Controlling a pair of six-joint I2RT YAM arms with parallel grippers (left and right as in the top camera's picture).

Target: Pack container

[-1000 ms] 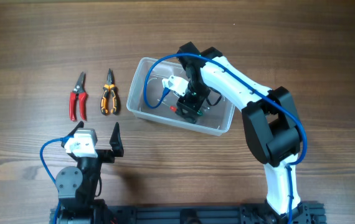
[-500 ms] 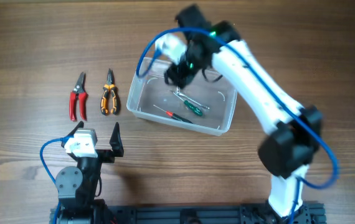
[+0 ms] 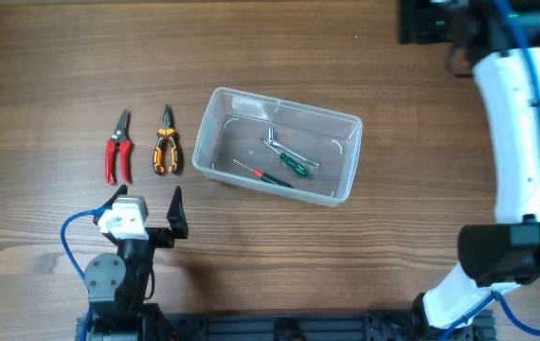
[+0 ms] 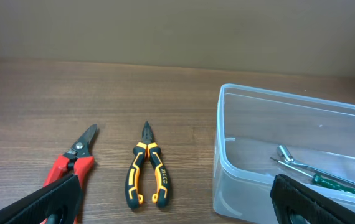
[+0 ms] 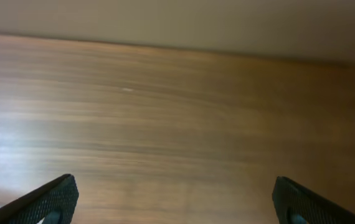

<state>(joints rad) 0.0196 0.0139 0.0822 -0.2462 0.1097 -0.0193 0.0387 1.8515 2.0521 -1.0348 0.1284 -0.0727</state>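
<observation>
Left gripper (image 3: 149,202) sits spread wide at the near edge of the brown wooden table (image 3: 62,76). The right gripper (image 5: 174,202), equally wide, hangs over the far right corner. The clear container (image 3: 227,133) rests mid-table, holding two screwdrivers (image 3: 294,164). Red snips (image 3: 117,152) and orange pliers (image 3: 165,147) lie to its left. A beige wall (image 4: 165,25) stands beyond.

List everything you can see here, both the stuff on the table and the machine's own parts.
Table: one, brown wood, under everything.
Container: one, clear, centre.
Green screwdriver: one, green handle, inside container.
Red screwdriver: one, red handle, inside container.
Pliers: one, orange-black, left of container.
Snips: one, red, left of pliers.
Left gripper: one, black, open, near edge.
Right gripper: one, black, open, over bare wood.
</observation>
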